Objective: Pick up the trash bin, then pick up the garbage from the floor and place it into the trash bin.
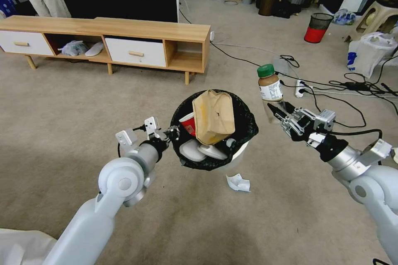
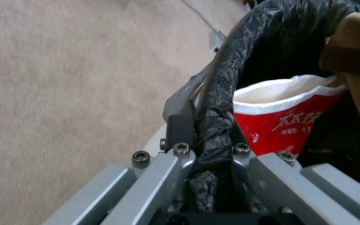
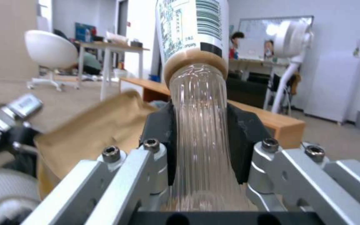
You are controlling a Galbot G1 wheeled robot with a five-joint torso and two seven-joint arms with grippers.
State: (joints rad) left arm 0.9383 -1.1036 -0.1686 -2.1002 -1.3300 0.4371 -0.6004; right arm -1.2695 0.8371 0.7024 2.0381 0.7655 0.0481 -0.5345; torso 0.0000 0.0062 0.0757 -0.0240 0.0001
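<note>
Presently, the left hand, at centre-left of the frame, is clamped on the bag-lined rim of the trash bin, holding it off the floor as a receptacle. Inside lie a brown paper bag and a red-white paper cup. A white tissue lies on the carpet below. At centre-right, the right hand is clamped on a green-capped bottle, held upright beside the bin, apparently for deposit.
</note>
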